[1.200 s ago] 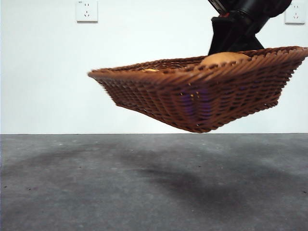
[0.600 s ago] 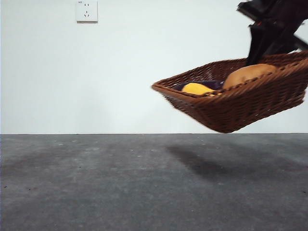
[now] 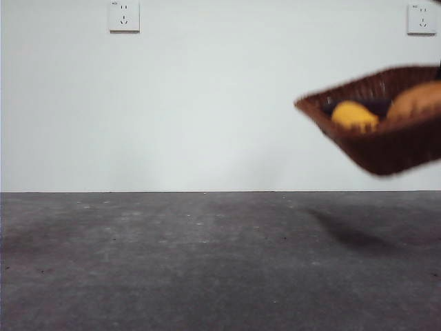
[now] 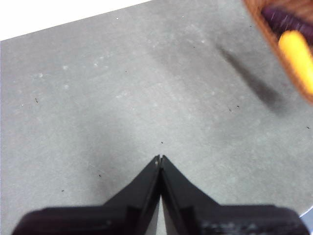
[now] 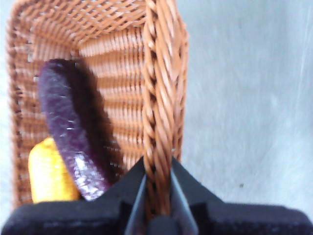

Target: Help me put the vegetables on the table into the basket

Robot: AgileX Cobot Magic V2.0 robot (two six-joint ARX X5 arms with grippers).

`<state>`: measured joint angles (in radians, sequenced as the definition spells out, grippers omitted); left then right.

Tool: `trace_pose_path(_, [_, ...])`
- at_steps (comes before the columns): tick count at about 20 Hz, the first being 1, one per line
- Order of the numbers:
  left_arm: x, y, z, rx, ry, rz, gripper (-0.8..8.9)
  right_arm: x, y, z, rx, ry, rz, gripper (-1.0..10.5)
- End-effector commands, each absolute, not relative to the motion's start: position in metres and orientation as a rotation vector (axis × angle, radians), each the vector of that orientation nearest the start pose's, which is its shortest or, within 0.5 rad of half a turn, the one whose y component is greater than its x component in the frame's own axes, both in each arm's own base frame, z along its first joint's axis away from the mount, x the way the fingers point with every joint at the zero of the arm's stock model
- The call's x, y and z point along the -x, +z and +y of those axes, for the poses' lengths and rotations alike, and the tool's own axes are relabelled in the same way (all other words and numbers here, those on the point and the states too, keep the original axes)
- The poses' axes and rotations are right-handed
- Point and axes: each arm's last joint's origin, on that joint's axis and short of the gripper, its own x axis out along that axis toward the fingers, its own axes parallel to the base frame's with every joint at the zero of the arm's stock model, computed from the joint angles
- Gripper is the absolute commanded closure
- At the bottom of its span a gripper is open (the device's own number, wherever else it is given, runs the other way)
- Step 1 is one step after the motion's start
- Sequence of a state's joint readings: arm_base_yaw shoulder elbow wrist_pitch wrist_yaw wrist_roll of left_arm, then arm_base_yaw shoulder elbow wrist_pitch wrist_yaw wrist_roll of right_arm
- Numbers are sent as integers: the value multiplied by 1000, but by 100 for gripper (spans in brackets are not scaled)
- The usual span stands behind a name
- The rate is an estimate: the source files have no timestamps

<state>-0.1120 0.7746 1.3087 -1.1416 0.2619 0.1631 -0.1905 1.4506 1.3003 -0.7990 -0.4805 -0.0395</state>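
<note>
The woven brown basket (image 3: 386, 148) hangs in the air above the table (image 3: 207, 262) at the right edge of the front view, tilted and blurred. Inside it lie the yellow vegetable (image 3: 353, 116), the tan potato (image 3: 417, 101) and the dark purple eggplant (image 3: 375, 105). My right gripper (image 5: 157, 191) is shut on the basket's braided rim (image 5: 159, 112); beside that rim lie the eggplant (image 5: 66, 125) and the yellow vegetable (image 5: 46, 174). My left gripper (image 4: 160, 157) is shut and holds nothing, over bare table, with the basket (image 4: 274, 36) at that view's corner.
Two white wall sockets (image 3: 124, 15) (image 3: 421, 18) sit on the white back wall. The basket's shadow (image 3: 348, 234) falls on the grey table at the right.
The lifted basket has travelled to the right, from the middle of the front view to its right edge. The dark arm above it has left that view.
</note>
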Motion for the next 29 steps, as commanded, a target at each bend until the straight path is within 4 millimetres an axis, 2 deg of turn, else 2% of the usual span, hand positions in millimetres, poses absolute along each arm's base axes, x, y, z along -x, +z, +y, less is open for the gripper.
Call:
trace_pose_path(1, [-90,409,-17,-105,-407,578,821,-292,294,-41,-311,325,886,959])
trace_pose_path(4, [-91,409,-18,-103,-410,582,821,-299,274,-42,-322,328,891,959])
trace_pose_path(8, [-91,409,-18,-102,-414,582,821,-318,244,-44,-360,364,957,959])
trace_pose_path(11, [-91,409,-18,-102,-413,581,821,-329,222,-36,-362,391,1020,959])
trace_pose_path(14, [-91,408,-18,-101,-413,584,821,-333,202,-29,-336,366,1064,959])
trace_pose_path(17, [-91,408,-18,-101,-413,584,821,-328,185,-33,-330,313,1102,959])
trace_pose_path(19, [-91,408,-18,-101,-413,584,821,-324,178,-37,-334,291,1102,959])
trace_pose_path(29, [-91,408,-18,-101,-414,585,821,-331,177,-35,-298,296,1044,958])
